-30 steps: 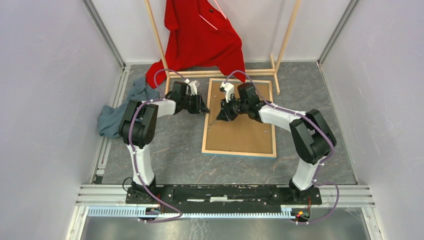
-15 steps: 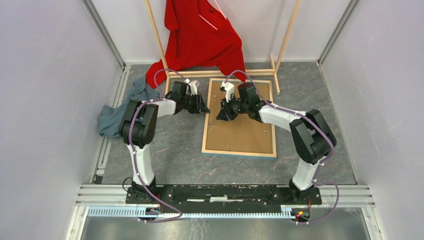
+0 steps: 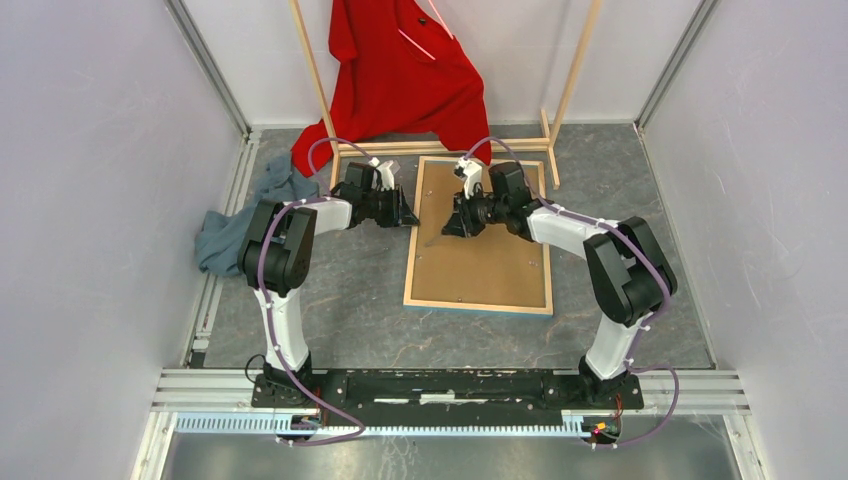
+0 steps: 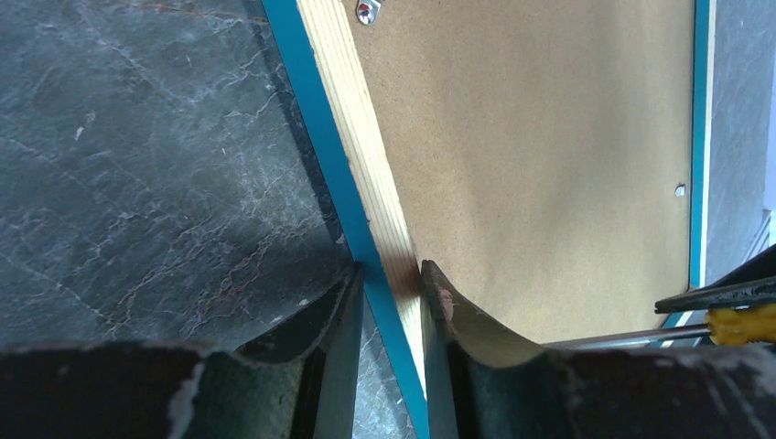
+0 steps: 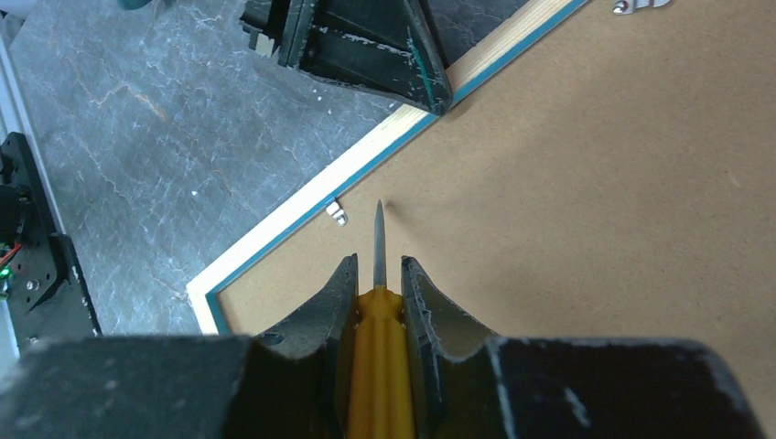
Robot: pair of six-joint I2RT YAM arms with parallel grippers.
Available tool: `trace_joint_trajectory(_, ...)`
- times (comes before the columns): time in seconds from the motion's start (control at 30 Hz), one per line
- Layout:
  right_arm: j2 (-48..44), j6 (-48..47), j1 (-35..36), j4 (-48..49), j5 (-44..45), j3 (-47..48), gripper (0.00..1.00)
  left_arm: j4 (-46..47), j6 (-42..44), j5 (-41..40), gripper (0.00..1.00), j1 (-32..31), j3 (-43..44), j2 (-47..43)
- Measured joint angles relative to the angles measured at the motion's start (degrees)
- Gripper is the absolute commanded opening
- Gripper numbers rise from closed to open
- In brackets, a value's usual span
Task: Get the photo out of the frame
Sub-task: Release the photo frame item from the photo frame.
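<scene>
The frame [image 3: 411, 268] lies face down, its pale wood and blue edge [image 4: 352, 119] around the brown backing board [image 3: 490, 265]. The photo is hidden beneath the board. My left gripper [image 4: 392, 273] is shut on the frame's left rail, one finger outside it and one on the board side. My right gripper [image 5: 378, 265] is shut on a yellow-handled screwdriver [image 5: 377, 366]. The screwdriver's metal tip hovers over the board, just beside a small metal clip [image 5: 337, 214] on the left rail. In the top view the two grippers [image 3: 408, 217] [image 3: 450, 226] face each other across that rail.
A wooden clothes rack [image 3: 318, 80] with a red shirt [image 3: 400, 70] stands right behind the frame's far edge. A grey-blue cloth [image 3: 240, 215] lies bunched at the left wall. Further metal clips [image 4: 368, 11] [image 4: 679, 190] sit on the frame's rails. Walls close in on both sides.
My right gripper with the screwdriver has shifted a little to the right and toward the frame's far end. The left gripper and the frame have stayed put.
</scene>
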Motion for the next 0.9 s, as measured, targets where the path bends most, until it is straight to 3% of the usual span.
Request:
trace_joint_trajectory(0.43, 0.0, -11.0, 1.4, -9.7, -1.8, 13.7, 0.00, 0.0, 0.0, 0.0, 0.36, 0.0, 0.0, 0.0)
trace_joint_trajectory(0.9, -0.5, -2.6, 0.2, -1.2, -1.7, -0.1, 0.00, 0.0, 0.0, 0.1, 0.36, 0.0, 0.1, 0.1)
